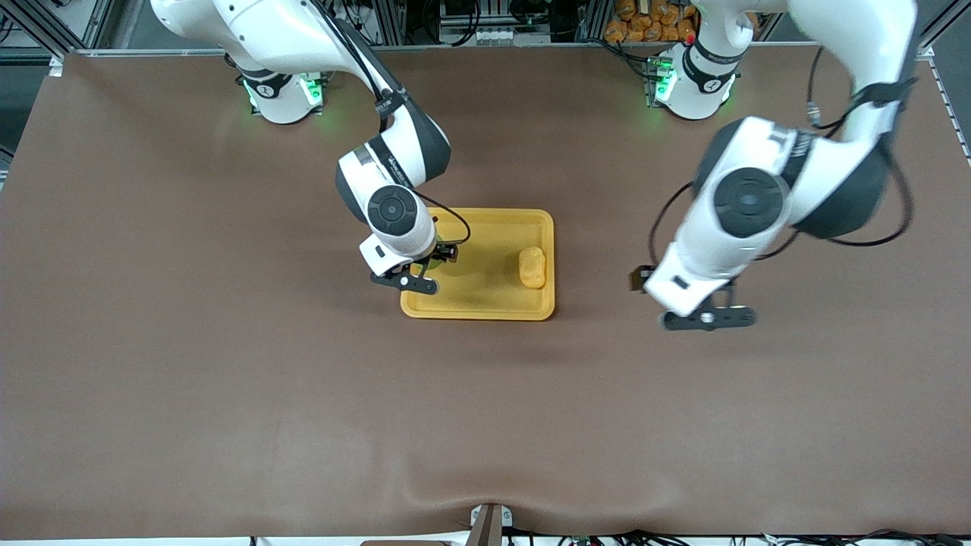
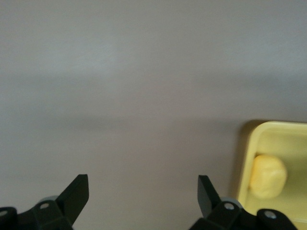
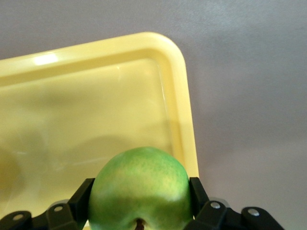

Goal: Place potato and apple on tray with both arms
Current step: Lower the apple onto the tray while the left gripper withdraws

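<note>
The yellow-orange tray (image 1: 485,309) lies mid-table. The oblong yellow potato (image 1: 532,267) lies in it at the left arm's end; the left wrist view shows it too (image 2: 268,176) in the tray (image 2: 268,130). My right gripper (image 1: 421,273) is low over the tray's other end, shut on the green apple (image 3: 139,189), of which the front view shows only a sliver (image 1: 431,263). The tray's edge (image 3: 178,96) lies under the apple. My left gripper (image 1: 709,317) is open and empty over bare table beside the tray, toward the left arm's end; its fingers (image 2: 76,191) stand wide apart.
The brown mat (image 1: 227,379) covers the whole table. Several orange lumps (image 1: 652,19) sit off the table near the left arm's base. A small bracket (image 1: 489,523) is at the table edge nearest the front camera.
</note>
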Robot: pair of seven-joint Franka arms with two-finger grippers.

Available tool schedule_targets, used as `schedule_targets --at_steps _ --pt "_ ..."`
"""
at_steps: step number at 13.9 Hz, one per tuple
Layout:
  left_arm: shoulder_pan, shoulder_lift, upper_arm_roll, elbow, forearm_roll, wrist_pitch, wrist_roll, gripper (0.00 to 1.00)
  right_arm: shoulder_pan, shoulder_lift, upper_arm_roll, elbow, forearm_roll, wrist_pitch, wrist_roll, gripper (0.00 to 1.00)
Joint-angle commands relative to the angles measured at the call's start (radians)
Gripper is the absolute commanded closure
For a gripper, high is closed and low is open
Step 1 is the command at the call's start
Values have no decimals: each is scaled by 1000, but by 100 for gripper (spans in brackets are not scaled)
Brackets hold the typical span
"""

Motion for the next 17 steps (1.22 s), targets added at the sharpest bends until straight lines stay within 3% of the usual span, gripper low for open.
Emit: schedule_targets --at_steps 1,9,10,12,17 --pt "53 -76 -7 -33 -18 -65 89 0 5 -2 -10 -43 9 62 12 100" --pt "161 -231 -7 -26 -24 -223 183 0 8 50 -10 -44 9 125 13 100" --pt "167 -245 -5 -21 -29 -224 181 0 10 50 -10 -44 11 124 21 73" --pt "173 -268 2 -18 -29 -226 181 0 10 52 -10 -40 11 121 55 1" --pt "179 -315 -2 -15 -30 -244 187 0 8 45 -10 -16 11 110 65 0"
